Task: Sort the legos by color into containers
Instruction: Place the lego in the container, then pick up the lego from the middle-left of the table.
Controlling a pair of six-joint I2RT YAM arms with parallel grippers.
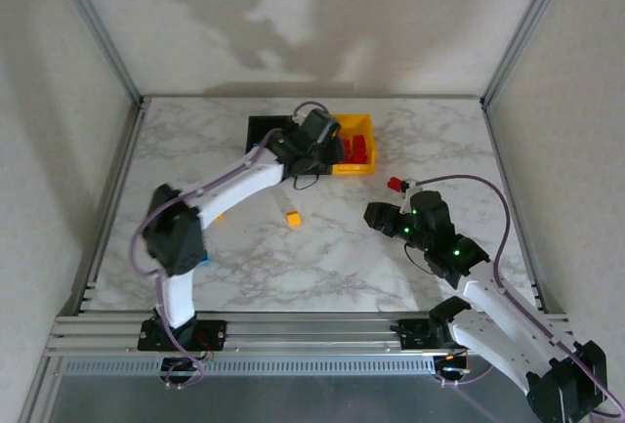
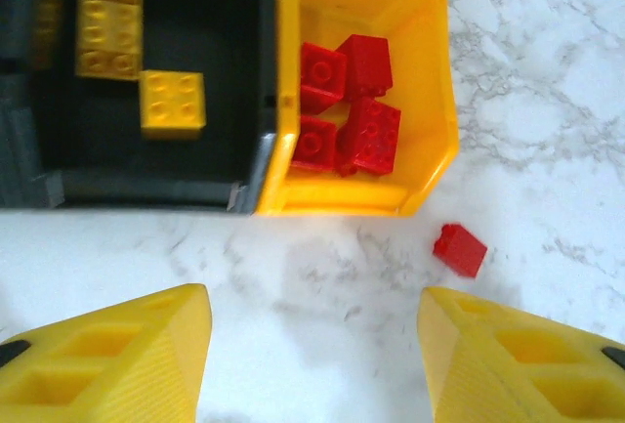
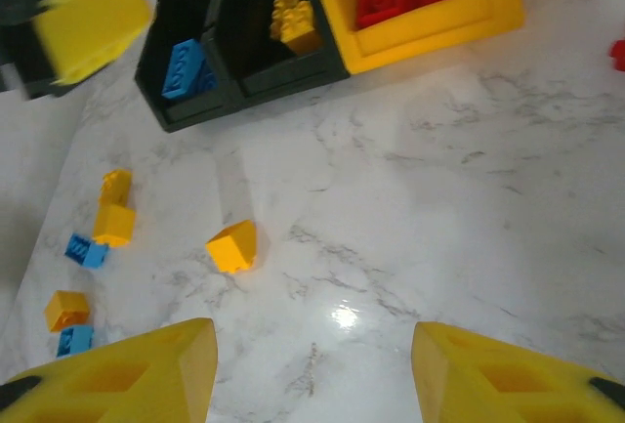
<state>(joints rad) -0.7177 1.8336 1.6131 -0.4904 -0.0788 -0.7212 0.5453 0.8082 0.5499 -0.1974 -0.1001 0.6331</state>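
The containers stand in a row at the back: a yellow bin with several red legos, a black bin with yellow legos, and a black bin with a blue lego. My left gripper hovers open and empty just in front of the bins. A loose red lego lies near its right finger. My right gripper is open and empty over bare table, with a yellow lego ahead to its left.
More loose legos lie at the left of the table: three yellow ones and two blue ones. Metal frame posts and walls bound the marble table.
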